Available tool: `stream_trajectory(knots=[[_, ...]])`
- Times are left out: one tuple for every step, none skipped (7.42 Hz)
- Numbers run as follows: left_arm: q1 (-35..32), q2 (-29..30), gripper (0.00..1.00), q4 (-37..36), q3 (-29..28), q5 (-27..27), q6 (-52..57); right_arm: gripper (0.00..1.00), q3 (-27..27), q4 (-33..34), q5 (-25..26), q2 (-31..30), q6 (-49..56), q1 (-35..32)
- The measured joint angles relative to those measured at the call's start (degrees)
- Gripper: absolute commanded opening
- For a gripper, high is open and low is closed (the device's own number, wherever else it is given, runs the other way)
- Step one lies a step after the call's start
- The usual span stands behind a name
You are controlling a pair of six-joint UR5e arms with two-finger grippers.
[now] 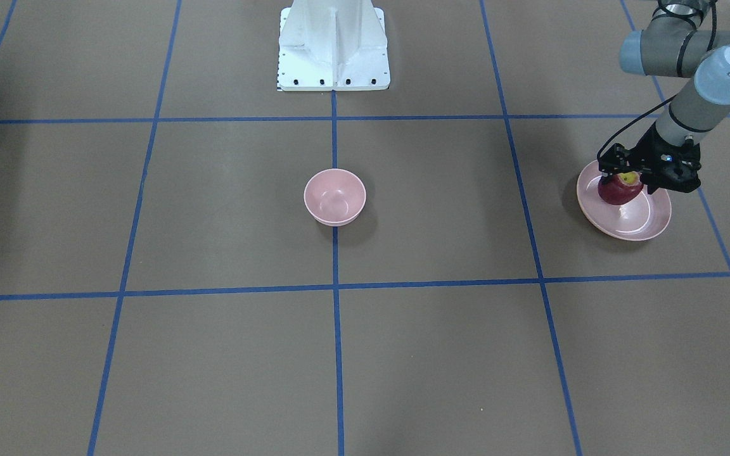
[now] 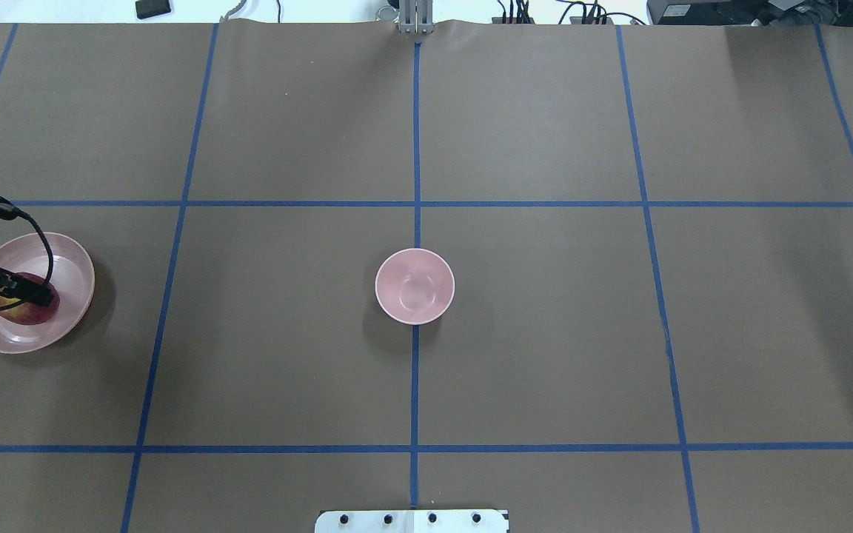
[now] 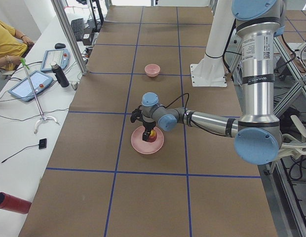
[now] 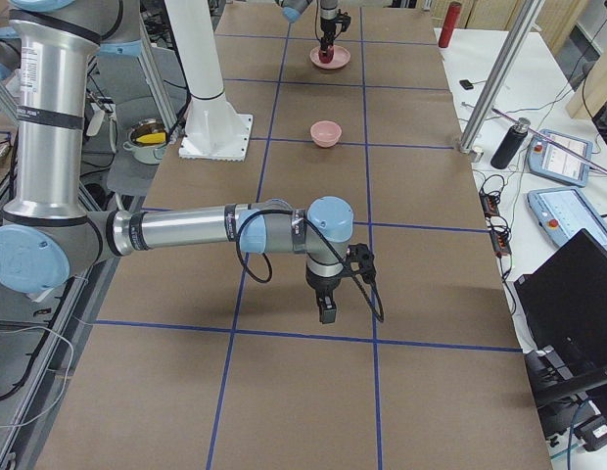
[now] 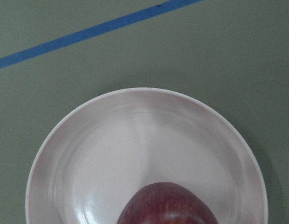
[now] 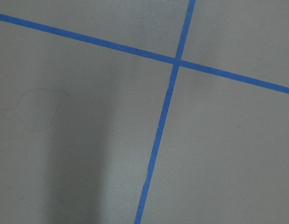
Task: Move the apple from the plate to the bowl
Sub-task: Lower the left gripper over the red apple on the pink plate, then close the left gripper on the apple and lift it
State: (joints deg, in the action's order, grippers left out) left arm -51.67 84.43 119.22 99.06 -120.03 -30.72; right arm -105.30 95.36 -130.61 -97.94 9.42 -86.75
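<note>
Left gripper (image 1: 625,182) was open around the apple (image 1: 618,193) over the plate (image 1: 651,223). The bowl (image 1: 334,197) stood well apart at mid-table (image 1: 441,354), with only bare taped surface between. The apple's yellow stem patch faced up, its axis near upright. Apple–plate contact was unclear, and whether the far right gripper (image 4: 326,311) was open or closed could not be told.
</note>
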Motion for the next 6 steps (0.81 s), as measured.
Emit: stream_trajectory(knots=[[0.11, 0.24, 0.97, 2.75, -2.10, -0.20, -0.06, 1.00, 0.00, 0.00, 0.00, 0.00, -0.01, 0.00], [0.13, 0.71, 0.65, 4.73, -3.59, -0.45, -0.61, 1.00, 0.00, 0.00, 0.00, 0.01, -0.01, 0.00], [0.19, 1.11, 0.27, 5.67, -4.24, -1.01, -1.67, 1.00, 0.00, 0.00, 0.00, 0.02, -0.01, 0.00], [0.20, 1.29, 0.00, 6.03, -4.31, -1.95, -2.41, 1.00, 0.00, 0.00, 0.00, 0.05, -0.03, 0.00], [0.15, 1.21, 0.00, 6.04, -3.78, -3.05, -2.75, 1.00, -0.04, 0.00, 0.00, 0.11, -0.07, 0.00], [0.00, 0.89, 0.00, 5.83, -2.33, -3.79, -2.88, 1.00, -0.07, 0.00, 0.00, 0.16, -0.09, 0.00]])
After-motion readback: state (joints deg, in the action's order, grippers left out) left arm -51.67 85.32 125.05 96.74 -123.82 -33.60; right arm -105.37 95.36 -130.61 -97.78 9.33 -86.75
